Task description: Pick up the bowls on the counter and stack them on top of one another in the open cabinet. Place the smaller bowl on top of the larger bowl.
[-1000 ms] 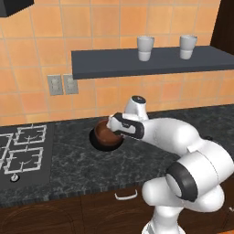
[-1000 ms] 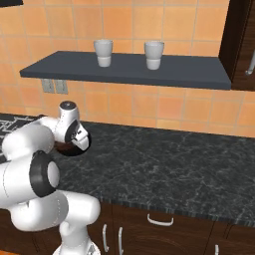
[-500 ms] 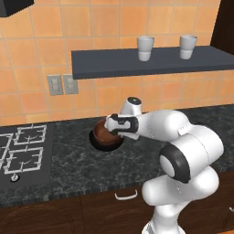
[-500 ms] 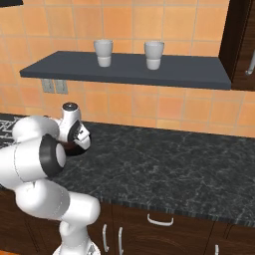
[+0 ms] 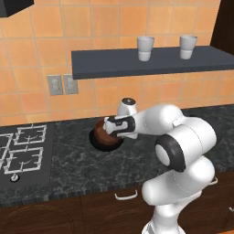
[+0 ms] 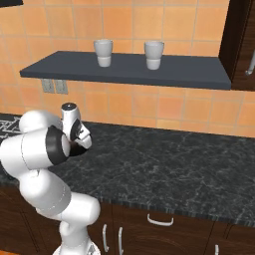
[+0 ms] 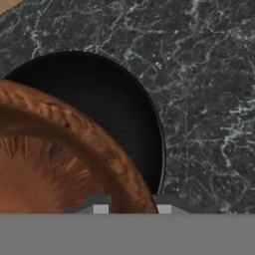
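Your speckled dark bench (image 5: 68, 169) runs beneath orange wall tiles, with a hob (image 5: 20, 155) at its left end. The open cabinet (image 5: 151, 61) above carries two white cups (image 5: 145, 48). Since the previous frame your arm has folded closer over the bowls. The tool (image 5: 111, 128) grips the smaller bowl (image 7: 55, 154) by its rim, just above the larger bowl (image 7: 119, 109) resting on the bench.

Wood-grained brown bowl (image 7: 60, 149), glossy black bowl (image 7: 114, 109), speckled stone counter (image 7: 209, 99)
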Motion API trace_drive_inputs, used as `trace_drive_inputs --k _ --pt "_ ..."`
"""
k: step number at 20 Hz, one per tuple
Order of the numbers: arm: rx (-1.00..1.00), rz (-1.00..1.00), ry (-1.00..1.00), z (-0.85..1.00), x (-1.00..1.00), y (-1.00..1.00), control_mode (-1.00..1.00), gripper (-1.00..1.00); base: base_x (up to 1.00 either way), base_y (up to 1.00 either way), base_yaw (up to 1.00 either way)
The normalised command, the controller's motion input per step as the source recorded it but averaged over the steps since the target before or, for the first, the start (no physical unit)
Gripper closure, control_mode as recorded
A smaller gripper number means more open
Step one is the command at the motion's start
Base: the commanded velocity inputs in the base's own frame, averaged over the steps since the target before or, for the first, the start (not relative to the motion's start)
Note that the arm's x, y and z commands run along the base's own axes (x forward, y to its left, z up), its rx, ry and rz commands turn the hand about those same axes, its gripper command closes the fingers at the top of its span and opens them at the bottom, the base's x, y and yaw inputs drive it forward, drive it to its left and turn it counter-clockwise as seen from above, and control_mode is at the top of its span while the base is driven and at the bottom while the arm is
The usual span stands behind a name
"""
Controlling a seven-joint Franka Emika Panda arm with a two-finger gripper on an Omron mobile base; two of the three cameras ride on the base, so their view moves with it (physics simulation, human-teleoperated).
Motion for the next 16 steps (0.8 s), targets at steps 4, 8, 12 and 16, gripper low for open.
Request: trace_drive_inputs --k 4,8,12,16 --pt "0.01 0.00 0.01 0.04 0.00 -0.01 -1.00 1.00 0.00 0.00 0.00" --pt "0.02 0.00 0.00 0.08 0.00 -0.12 -1.00 1.00 0.00 0.00 0.00" --pt "0.00 0.00 0.00 0.00 0.00 0.00 -1.00 -1.00 0.00 0.00 0.00" --pt "0.01 0.00 -0.02 0.16 -0.04 -0.06 -1.00 -1.00 0.00 0.00 0.00"
